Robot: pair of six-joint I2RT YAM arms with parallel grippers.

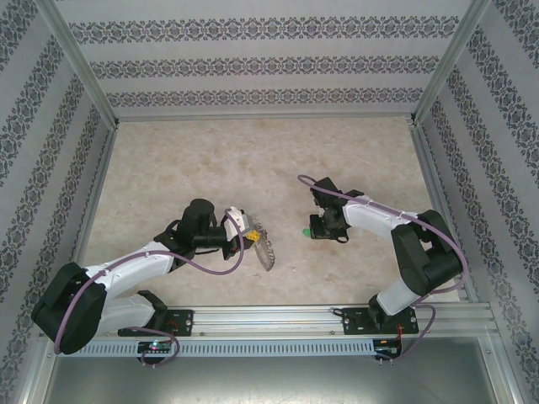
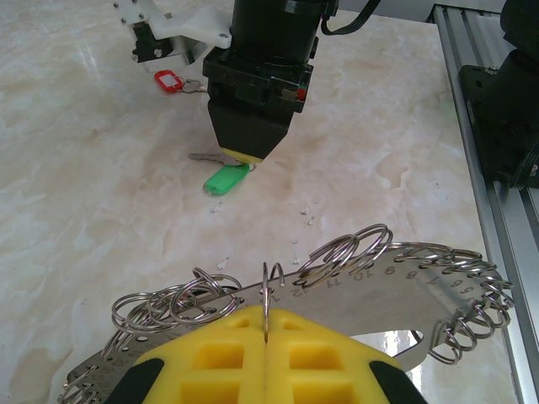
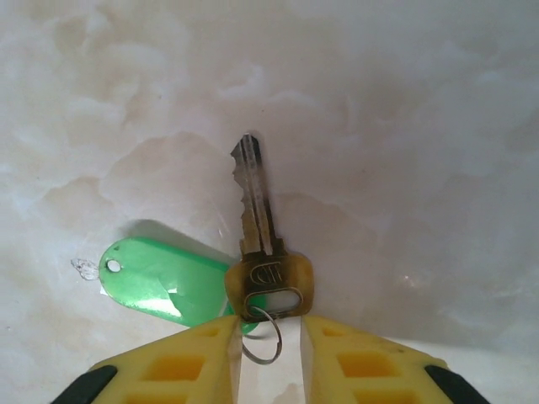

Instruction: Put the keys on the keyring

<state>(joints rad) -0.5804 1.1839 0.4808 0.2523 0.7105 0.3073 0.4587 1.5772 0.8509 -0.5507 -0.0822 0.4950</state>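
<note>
grey metal hoop fringed with silvery rings (image 2: 379, 290) is clenched in left claw (image 2: 266, 337), left of centre | silver key with green plastic tag (image 3: 259, 227) is laid flat just ahead of parted right claw (image 3: 269, 326), blade pointed straight away | right arm nearer

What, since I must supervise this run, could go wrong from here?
The right gripper has its jaws apart around the small split ring of the green-tagged key; closing may miss it or skid the key along the table. The left gripper pinches the keyring by one edge; it could tilt or slip.
</note>
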